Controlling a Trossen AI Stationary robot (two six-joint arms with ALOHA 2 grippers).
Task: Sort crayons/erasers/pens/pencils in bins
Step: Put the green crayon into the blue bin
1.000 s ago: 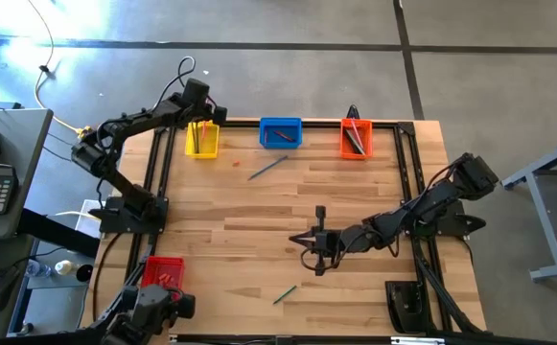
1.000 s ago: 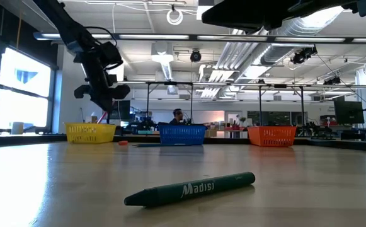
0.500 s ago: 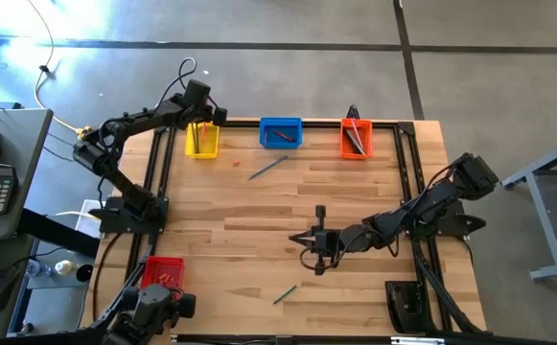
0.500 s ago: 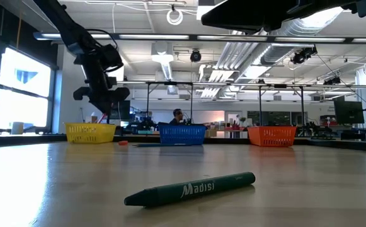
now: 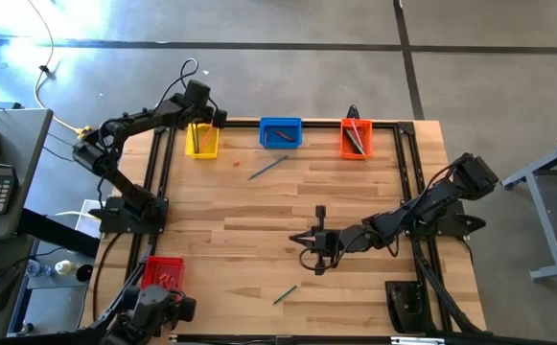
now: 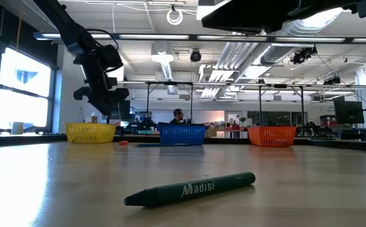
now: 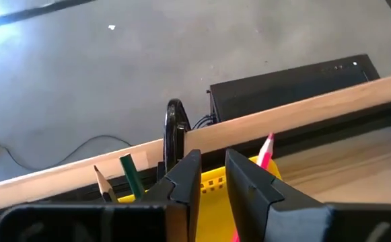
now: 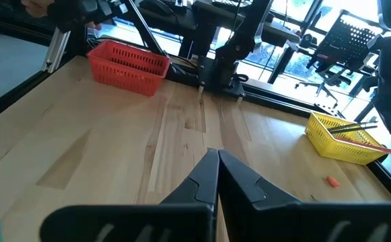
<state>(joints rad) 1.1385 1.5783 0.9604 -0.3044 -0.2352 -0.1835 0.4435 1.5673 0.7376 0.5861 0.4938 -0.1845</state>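
Far left, the left gripper (image 5: 204, 122) hovers over the yellow bin (image 5: 201, 144) at the table's far edge, its fingers (image 7: 249, 185) parted by a narrow gap with nothing between them. Inside that bin stand a pink pencil (image 7: 266, 149), a green pencil (image 7: 132, 178) and a black pencil (image 7: 104, 183), tips up against the wall. Near the left front corner sits the red bin (image 5: 162, 271). Just beside the yellow bin, a tiny eraser (image 5: 237, 163) lies on the wood. Moving right, the blue bin (image 5: 280, 133) holds something reddish, and a slim bluish pen (image 5: 267, 169) lies slanted on the table (image 5: 374, 192) just in front of it. Near the front edge, a green crayon (image 6: 190, 188) lies alone. Mid-table, the right gripper (image 5: 318, 251) hangs low, clenched tight and empty. Far right, the orange bin (image 5: 355, 140) holds dark sticks and a red one.
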